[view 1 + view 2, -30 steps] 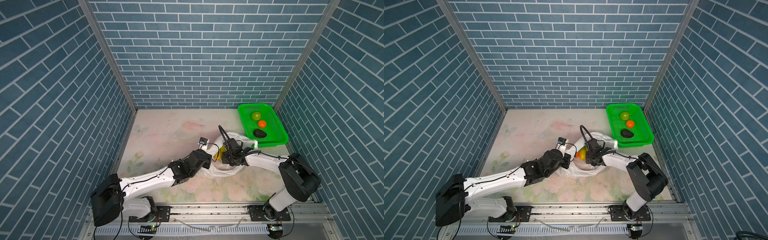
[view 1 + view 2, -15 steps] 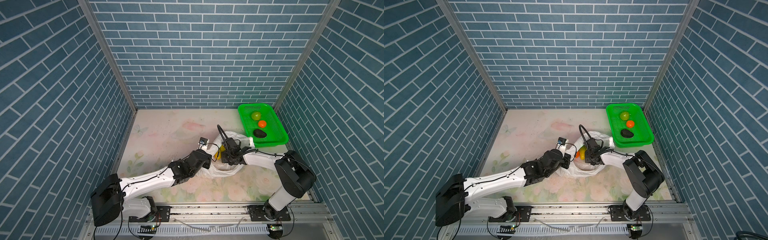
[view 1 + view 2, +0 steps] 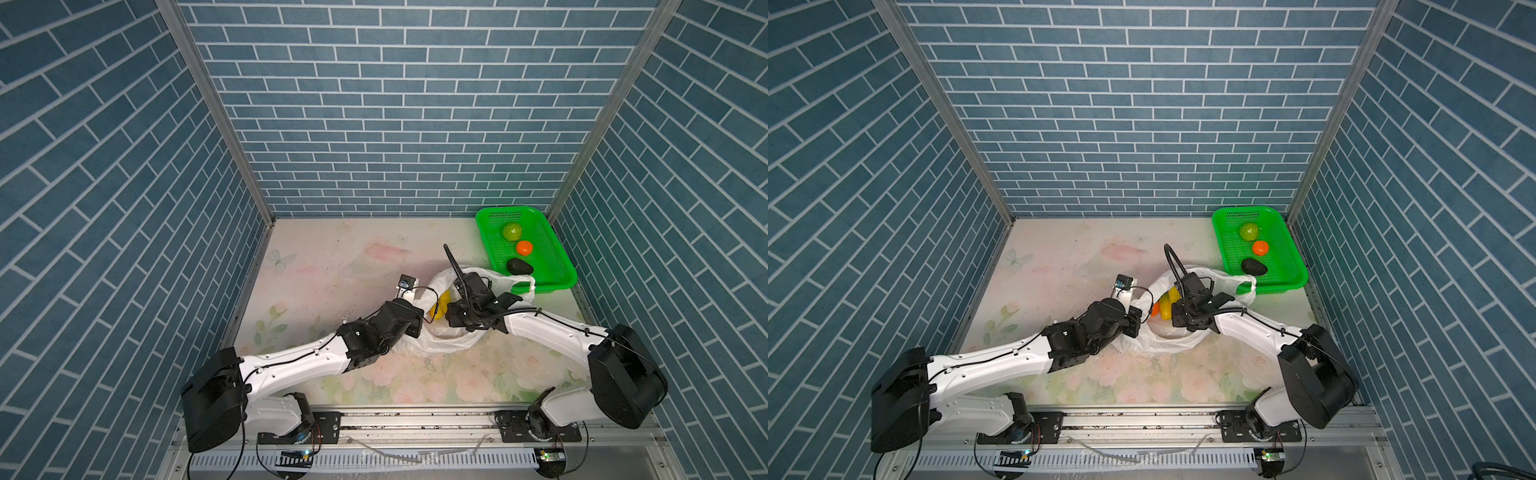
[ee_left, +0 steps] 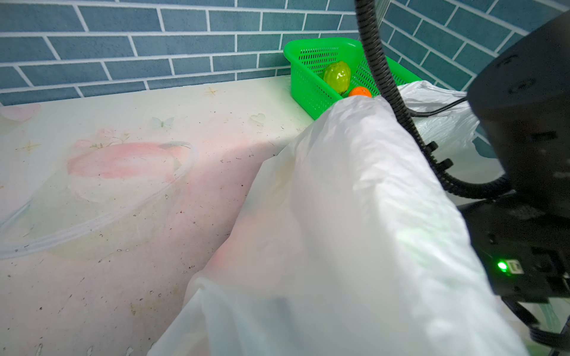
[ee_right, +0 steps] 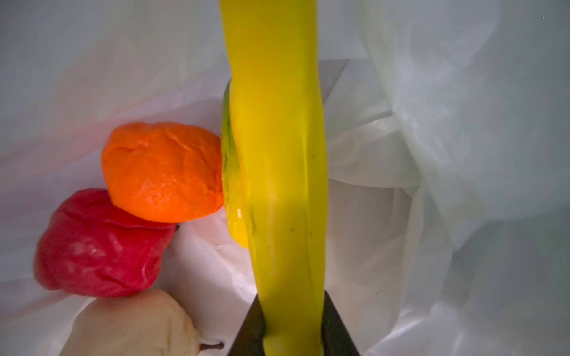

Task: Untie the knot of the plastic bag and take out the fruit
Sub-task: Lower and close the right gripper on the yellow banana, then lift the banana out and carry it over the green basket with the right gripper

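Banana (image 5: 277,154), inside the bag (image 3: 1167,341), gripped at one end by right claw (image 5: 293,322), left claw (image 3: 1134,323) closed on the rim: off-centre hold may let it pivot, slip, or snag plastic.

Both arms low, stretched inward; left gripper (image 3: 1135,323) closed, right gripper (image 5: 291,326) clamped.

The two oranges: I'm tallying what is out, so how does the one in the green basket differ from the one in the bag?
The basket orange lies in the green basket, in the open; the bag orange sits inside the plastic bag, against a red fruit. The bag orange's skin looks dented; the basket orange looks round from above. Both are bright orange.
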{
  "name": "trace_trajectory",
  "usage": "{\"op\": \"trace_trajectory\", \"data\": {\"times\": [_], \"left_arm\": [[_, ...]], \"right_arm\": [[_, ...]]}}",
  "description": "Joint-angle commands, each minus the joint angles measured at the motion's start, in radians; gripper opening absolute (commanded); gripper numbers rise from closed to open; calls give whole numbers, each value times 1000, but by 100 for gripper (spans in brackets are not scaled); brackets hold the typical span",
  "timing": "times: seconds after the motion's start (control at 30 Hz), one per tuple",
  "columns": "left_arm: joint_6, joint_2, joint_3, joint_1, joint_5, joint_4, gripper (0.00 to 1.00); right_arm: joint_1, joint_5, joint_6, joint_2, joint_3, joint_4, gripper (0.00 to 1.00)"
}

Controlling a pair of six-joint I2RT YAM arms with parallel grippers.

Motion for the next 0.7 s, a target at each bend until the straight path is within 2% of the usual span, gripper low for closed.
{"op": "trace_trajectory", "data": {"times": [0.0, 0.3, 0.47, 0.67], "left_arm": [[6, 9, 7, -7, 2, 19, 0], [7, 17, 6, -9, 6, 19, 0], [11, 10, 9, -8, -10, 5, 0], [23, 5, 11, -7, -39, -8, 0]], "right_arm": [[9, -86, -7, -40, 26, -48, 23], [16, -119, -7, -119, 30, -36, 23], [22, -164, -27, -155, 56, -164, 23], [28, -213, -33, -277, 84, -374, 23]]}}
